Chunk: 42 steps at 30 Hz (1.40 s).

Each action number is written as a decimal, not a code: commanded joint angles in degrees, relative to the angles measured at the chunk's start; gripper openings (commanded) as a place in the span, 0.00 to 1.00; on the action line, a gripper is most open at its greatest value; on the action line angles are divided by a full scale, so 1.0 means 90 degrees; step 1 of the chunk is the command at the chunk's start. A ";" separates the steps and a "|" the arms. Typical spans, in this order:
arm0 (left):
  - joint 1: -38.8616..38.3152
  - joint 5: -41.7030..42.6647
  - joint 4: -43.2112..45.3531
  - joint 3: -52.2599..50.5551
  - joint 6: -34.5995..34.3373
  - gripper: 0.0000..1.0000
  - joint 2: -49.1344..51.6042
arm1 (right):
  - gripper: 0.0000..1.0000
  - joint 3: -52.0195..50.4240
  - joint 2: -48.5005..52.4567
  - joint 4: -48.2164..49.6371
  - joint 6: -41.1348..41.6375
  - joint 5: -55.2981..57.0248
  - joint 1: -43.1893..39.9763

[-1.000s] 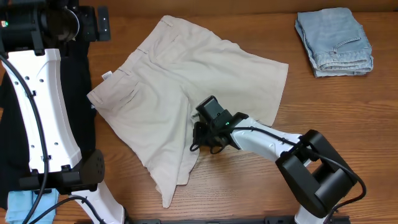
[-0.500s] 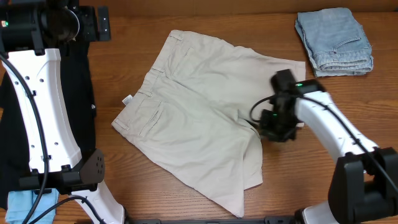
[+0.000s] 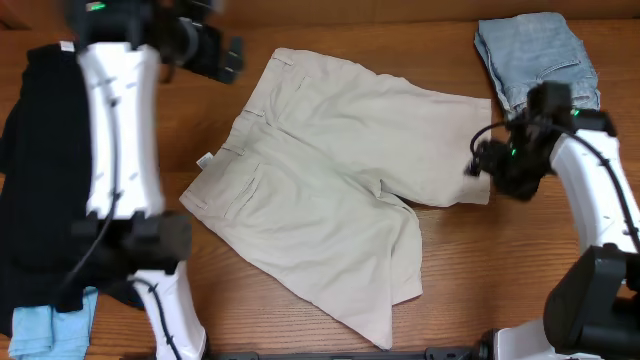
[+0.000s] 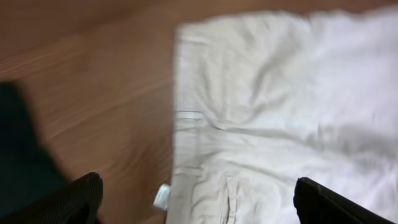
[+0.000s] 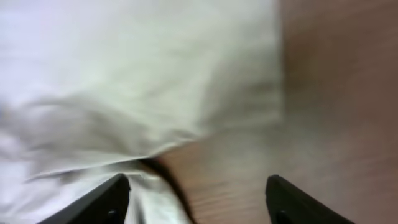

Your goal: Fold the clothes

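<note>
Beige khaki shorts (image 3: 330, 190) lie opened out flat across the middle of the wooden worktop (image 3: 300, 25), with the waistband toward the left, one leg reaching right and the other reaching the near edge. A small white label (image 3: 205, 160) pokes out at the waistband's left edge. Your left jaws hover above the far left corner of the waistband, spread wide with nothing between them. Your right jaws hang over the outer hem corner of the right-hand leg, also spread and empty, half above cloth and half above bare wood. A folded light-blue denim garment (image 3: 537, 65) sits just behind the right arm, and a black T-shirt (image 3: 40, 180) lies along the left side. Neither is part of this job. No fold appears to have been made yet, but your right jaws have already gripped the shorts and dragged them to the right. Bring each pair of jaws straight down onto its own corner, take both layers of cloth, and check the hold before lifting. Lift low and together, keeping the fabric lightly taut so that one leg lands squarely on the other, well away from the denim.
</note>
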 commanded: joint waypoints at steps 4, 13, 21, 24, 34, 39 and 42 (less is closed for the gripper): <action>-0.0799 0.0299 -0.0024 -0.0041 0.1552 0.98 0.1494 | 0.79 0.0522 -0.0073 -0.0036 -0.0529 -0.0763 0.0143; -0.1239 -0.0019 -0.0024 -0.0041 0.1358 0.93 0.2749 | 0.80 0.0512 -0.0070 0.0005 -0.0551 -0.0420 0.0146; -0.1287 -0.0680 -0.0112 -0.0053 0.0478 0.93 0.3213 | 0.82 0.0508 -0.0046 0.0095 -0.0546 -0.0330 0.0146; -0.1273 -0.0928 -0.0129 -0.0061 0.0112 0.93 0.3337 | 0.82 0.0495 -0.0022 0.0119 -0.0544 -0.0333 0.0146; -0.1129 -0.1190 -0.0189 -0.0066 -0.1241 1.00 0.3735 | 0.82 0.0187 0.0143 0.0381 -0.0537 -0.0333 0.0146; -0.0590 -0.1717 -0.0510 -0.0066 -0.2132 1.00 0.3747 | 0.84 -0.0121 0.0279 0.0704 -0.0498 -0.0408 0.0148; -0.0148 -0.1724 -0.0702 -0.0066 -0.2307 1.00 0.3747 | 0.85 -0.0216 0.0301 0.0784 -0.0498 -0.0410 0.0148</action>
